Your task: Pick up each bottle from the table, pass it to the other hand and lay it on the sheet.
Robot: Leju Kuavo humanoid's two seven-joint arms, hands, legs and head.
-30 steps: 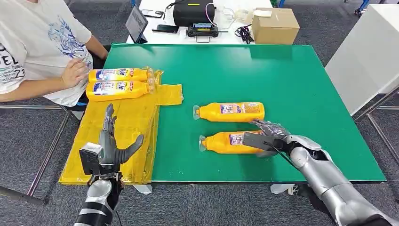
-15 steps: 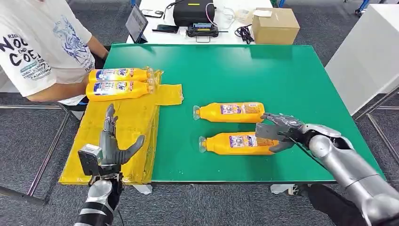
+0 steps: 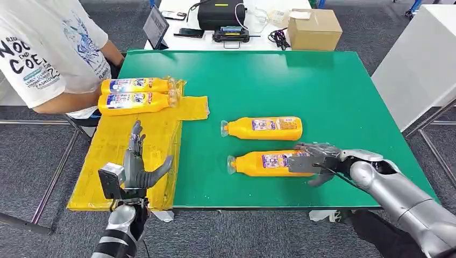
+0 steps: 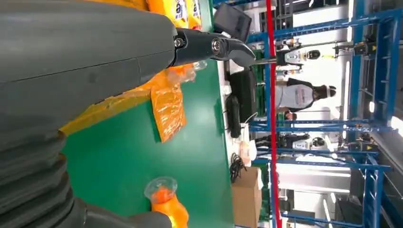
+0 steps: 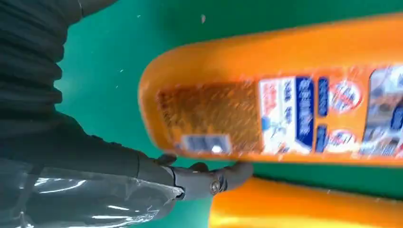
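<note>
Head view | table green, sheet yellow at its left with two bottles laid | near bottle flat on table beside far bottle | right hand at near bottle's base, grip not yet certain: wrap fully before lifting | left hand spread, empty, over sheet

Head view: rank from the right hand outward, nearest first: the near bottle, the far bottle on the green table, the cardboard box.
1. Near bottle: at the right hand, its base end touching the fingers.
2. Far bottle: just beyond, mid-table.
3. Cardboard box: on the white table past the far edge.
</note>
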